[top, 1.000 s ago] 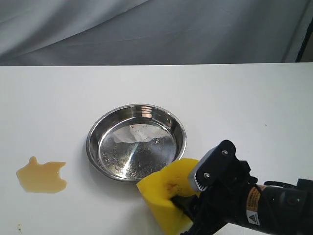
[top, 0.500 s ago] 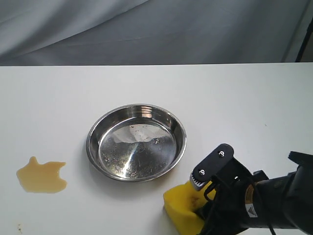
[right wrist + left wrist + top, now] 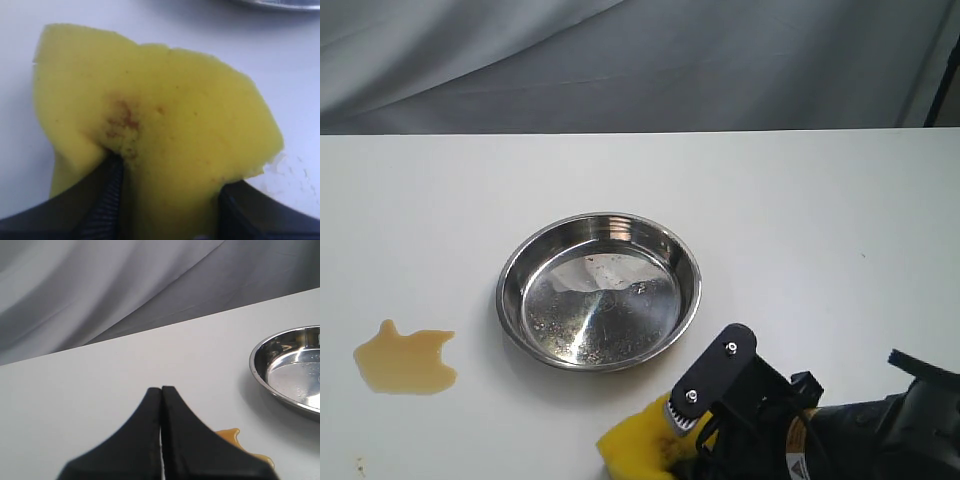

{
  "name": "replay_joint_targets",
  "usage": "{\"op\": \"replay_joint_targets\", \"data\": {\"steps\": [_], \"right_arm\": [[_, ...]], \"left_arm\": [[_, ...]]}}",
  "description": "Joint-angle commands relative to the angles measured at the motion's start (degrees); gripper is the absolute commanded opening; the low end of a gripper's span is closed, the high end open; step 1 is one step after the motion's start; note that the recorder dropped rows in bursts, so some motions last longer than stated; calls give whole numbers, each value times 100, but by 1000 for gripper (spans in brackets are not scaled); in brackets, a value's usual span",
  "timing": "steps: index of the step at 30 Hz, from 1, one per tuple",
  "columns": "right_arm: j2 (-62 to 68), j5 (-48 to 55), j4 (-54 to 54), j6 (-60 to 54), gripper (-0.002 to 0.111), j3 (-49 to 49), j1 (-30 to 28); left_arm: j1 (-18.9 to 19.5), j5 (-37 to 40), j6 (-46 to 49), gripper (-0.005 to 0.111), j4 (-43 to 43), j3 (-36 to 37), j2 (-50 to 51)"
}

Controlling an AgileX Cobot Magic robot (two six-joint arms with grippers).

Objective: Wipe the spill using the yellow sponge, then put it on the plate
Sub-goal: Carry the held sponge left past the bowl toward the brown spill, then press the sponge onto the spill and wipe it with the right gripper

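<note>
- Two grippers in play, only the right one is loaded.
- Spill (image 3: 405, 360): well apart from the right fingers, off to their left in the exterior view. Same lobed outline as a second ago, so it's untouched. In the left wrist view it sits near the left gripper (image 3: 161, 390), partly hidden behind the fingers.
- Left gripper: fingers pressed together, no gap, nothing held. I judge it's parked, not part of this step.
- Plate (image 3: 510, 285): between the spill and the right fingers, near the fingers but not touching. No sponge in it, just dried specks.
- Yellow sponge (image 3: 635, 445): pinched between the right fingers (image 3: 105, 200) and squeezed enough to buckle, with the brown stain just beyond the finger pads.
- Right gripper (image 3: 170, 200): narrowed onto the foam, part open only by the sponge's squashed thickness.
- Change: a second ago the sponge overlapped the plate's near rim; half a second ago it was further right and clear of it. Now it has swung left along the table (image 3: 820, 220) edge.
- My read: transit toward the spill has begun and wiping hasn't. I can't tell if the sponge is touching the table.
</note>
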Motion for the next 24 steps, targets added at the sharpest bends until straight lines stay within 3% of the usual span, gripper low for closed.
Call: {"op": "replay_joint_targets", "data": {"steps": [1, 8, 24], "right_arm": [[13, -464, 43, -68, 0, 23, 38], [205, -221, 43, -68, 0, -669, 205], [2397, 912, 18, -572, 0, -3838, 505]], "left_arm": [[7, -41, -28, 0, 8, -17, -28], [7, -41, -28, 0, 8, -17, -28], [7, -41, -28, 0, 8, -17, -28]]}}
